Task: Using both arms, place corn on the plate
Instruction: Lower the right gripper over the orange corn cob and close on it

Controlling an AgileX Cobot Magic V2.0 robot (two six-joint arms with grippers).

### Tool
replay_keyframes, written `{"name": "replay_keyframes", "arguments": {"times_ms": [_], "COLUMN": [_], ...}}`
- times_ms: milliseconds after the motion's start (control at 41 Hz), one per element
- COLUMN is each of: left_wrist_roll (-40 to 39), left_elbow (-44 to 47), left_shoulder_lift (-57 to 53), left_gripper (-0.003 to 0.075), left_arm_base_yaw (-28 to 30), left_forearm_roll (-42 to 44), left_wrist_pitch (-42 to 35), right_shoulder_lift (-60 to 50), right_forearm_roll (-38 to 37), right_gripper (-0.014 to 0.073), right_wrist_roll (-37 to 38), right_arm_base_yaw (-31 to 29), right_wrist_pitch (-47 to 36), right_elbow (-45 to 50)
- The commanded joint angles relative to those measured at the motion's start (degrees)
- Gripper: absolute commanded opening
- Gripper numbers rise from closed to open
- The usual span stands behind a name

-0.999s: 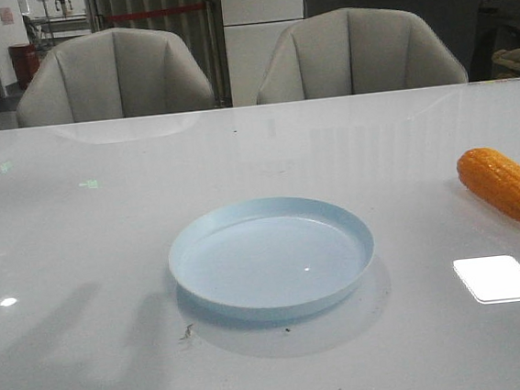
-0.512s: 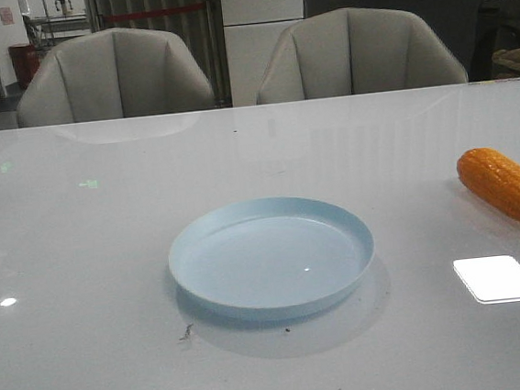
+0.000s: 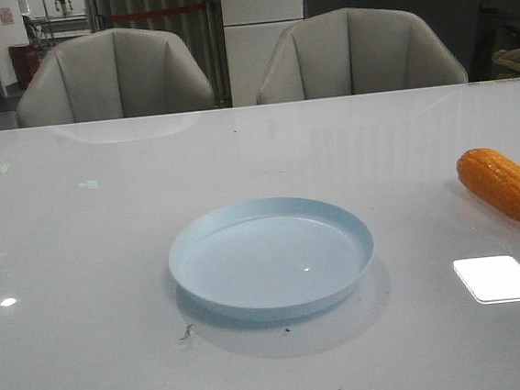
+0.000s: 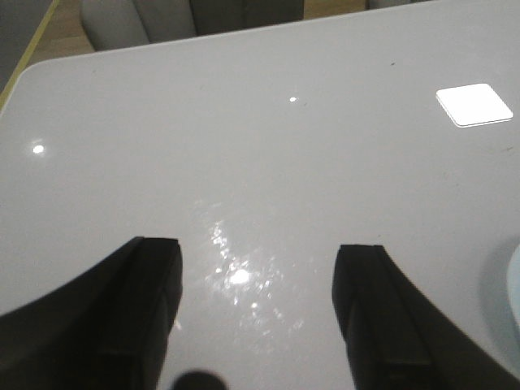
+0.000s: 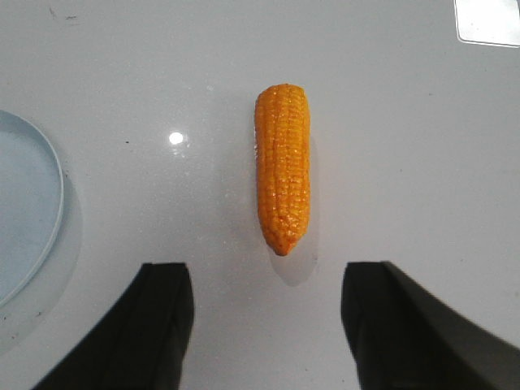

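The orange corn [image 3: 505, 185] lies on the white table at the far right of the front view, tapered end toward the front. The pale blue plate [image 3: 271, 256] sits empty at the table's middle. Neither arm shows in the front view. In the right wrist view my right gripper [image 5: 268, 280] is open and empty, and the corn [image 5: 283, 166] lies just beyond its fingertips, in line with the gap, tapered end toward it. The plate's rim [image 5: 55, 213] shows at that view's edge. In the left wrist view my left gripper [image 4: 256, 260] is open and empty over bare table.
Two grey chairs [image 3: 115, 75] stand behind the table's far edge. A bright square light reflection [image 3: 497, 278] lies on the tabletop near the corn. A small dark speck [image 3: 187, 332] lies in front of the plate.
The faint arm shadows at the front left of the table have faded away. The corn and the plate have not moved.
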Motion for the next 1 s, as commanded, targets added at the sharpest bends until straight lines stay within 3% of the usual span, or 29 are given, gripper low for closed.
{"name": "replay_keyframes", "arguments": {"times_ms": [0,195,341,828,974], "left_wrist_roll": [-0.6,-0.6,-0.6,-0.6,-0.6], "left_elbow": [2.7,7.2,7.2,7.2,7.2], "left_shoulder_lift": [-4.3,-7.8,-7.9,-7.9,-7.9], "left_gripper": [0.0455,0.0455,0.0455,0.0455,0.0455], "left_arm_base_yaw": [1.9,3.1,3.1,3.1,3.1], "left_forearm_roll": [-0.7,-0.7,-0.8,-0.9,-0.9], "left_wrist_pitch": [-5.6,-5.7,-4.9,-4.8,-4.8], "right_shoulder_lift": [-0.8,0.1,6.9,43.1,49.5], "right_forearm_roll": [-0.7,-0.7,-0.7,-0.9,-2.0], "right_gripper": [0.051,0.051,0.051,0.051,0.051], "right_wrist_roll": [-0.4,-0.4,-0.4,-0.4,-0.4], "right_arm_base_yaw": [-0.4,-0.4,-0.4,-0.4,-0.4], "right_wrist_pitch": [-3.3,-3.0,3.4,30.3,33.7], "right_elbow": [-2.0,-2.4,-8.0,-47.7,-56.0]}}
